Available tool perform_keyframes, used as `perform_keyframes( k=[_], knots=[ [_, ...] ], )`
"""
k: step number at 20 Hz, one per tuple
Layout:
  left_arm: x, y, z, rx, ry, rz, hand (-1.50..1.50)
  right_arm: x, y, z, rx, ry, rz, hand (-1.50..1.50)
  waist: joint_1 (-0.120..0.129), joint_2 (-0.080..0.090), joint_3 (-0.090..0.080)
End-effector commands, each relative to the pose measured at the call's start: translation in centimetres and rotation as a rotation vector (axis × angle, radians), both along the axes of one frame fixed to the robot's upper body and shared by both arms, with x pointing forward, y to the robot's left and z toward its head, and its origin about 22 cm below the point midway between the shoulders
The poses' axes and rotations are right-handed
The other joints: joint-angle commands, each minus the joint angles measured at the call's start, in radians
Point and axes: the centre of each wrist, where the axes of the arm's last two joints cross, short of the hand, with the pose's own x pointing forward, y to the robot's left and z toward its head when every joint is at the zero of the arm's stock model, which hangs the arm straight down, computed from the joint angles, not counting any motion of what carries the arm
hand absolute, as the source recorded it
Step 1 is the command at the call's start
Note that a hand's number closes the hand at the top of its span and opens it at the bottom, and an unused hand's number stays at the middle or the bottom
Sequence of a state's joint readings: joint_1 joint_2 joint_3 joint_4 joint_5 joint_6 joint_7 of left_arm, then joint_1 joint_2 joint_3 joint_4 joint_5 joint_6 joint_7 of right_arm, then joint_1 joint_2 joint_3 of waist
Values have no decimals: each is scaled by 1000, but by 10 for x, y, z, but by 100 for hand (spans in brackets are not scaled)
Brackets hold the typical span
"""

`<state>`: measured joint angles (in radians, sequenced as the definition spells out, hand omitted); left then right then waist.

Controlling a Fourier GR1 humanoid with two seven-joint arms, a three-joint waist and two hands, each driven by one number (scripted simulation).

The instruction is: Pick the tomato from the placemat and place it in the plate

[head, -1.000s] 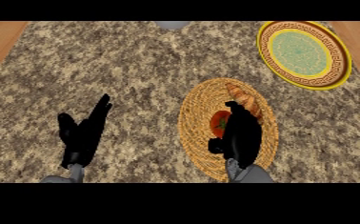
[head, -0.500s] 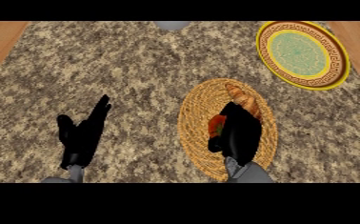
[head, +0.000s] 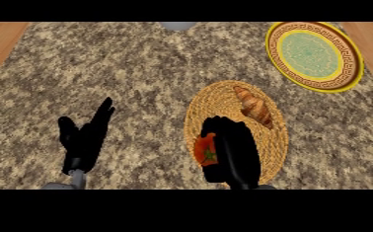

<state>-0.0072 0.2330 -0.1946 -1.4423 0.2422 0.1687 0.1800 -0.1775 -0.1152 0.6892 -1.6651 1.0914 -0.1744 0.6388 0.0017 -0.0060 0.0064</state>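
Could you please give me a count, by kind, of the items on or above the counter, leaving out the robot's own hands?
Tomato: 1, held in the right hand above the placemat
Croissant: 1, on the placemat
Woven placemat: 1
Plate: 1, at the far right, nothing on it
Total: 4
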Motion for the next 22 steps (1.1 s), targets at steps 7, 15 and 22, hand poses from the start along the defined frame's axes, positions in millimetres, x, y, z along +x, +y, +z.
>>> perform_keyframes(
  k=[7, 15, 22],
  knots=[
    [-1, 0, -16, -4, 44, -2, 0, 2, -54, 59, 299, -271, -33, 150, -8, 8, -6],
    [-3, -7, -14, 4, 52, -12, 0, 40, -128, 59, 512, -304, -212, 150, 1, 9, -5],
    [-2, -7, -7, -2, 36, -34, 0, 92, -202, 28, 497, -387, -297, 150, 14, 12, -5]
  ],
)
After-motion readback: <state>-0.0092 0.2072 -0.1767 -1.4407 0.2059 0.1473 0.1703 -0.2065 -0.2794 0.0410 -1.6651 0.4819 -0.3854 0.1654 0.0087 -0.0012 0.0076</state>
